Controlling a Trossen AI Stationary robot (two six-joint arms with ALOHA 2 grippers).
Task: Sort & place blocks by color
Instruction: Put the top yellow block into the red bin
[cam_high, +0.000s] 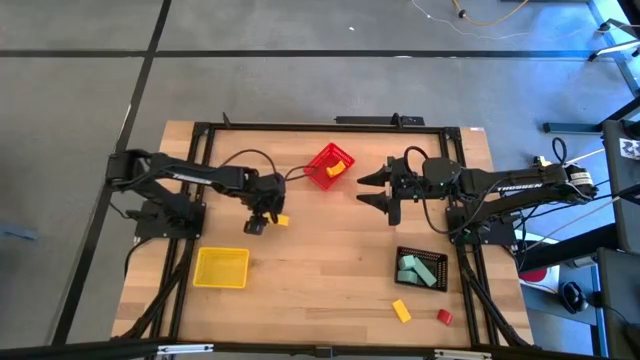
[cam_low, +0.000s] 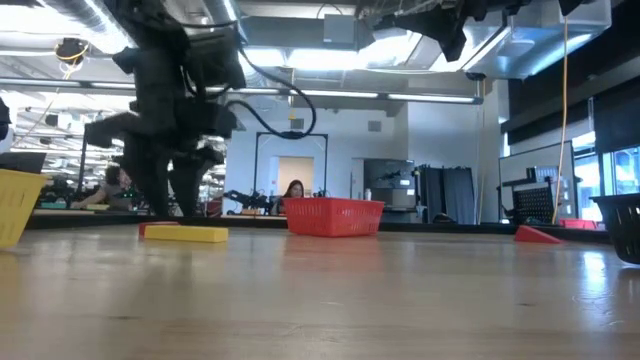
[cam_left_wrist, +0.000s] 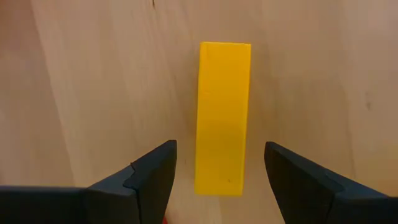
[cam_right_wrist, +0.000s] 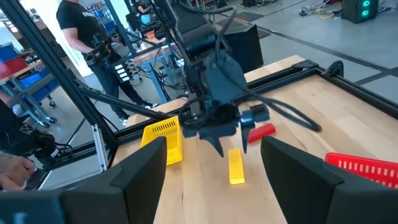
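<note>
A long yellow block (cam_left_wrist: 222, 118) lies flat on the wooden table, left of centre (cam_high: 282, 220). My left gripper (cam_left_wrist: 219, 146) points steeply down over its near end, open, with one finger on each side of the block and a gap on both. A red block (cam_right_wrist: 261, 130) lies just beside it. Mint green blocks (cam_high: 412, 270) lie in the black bin (cam_high: 440, 262). Another yellow block (cam_high: 401, 311) and a red block (cam_high: 444, 316) lie near the front right. My right gripper (cam_high: 362, 189) hangs open and level above the table's middle, holding nothing.
A red bin (cam_high: 330, 160) stands at the far middle with a yellow piece (cam_high: 334, 172) in it. A yellow bin (cam_high: 222, 267) stands at the front left. Black frame rails run along the table's edges. People show in the room beyond.
</note>
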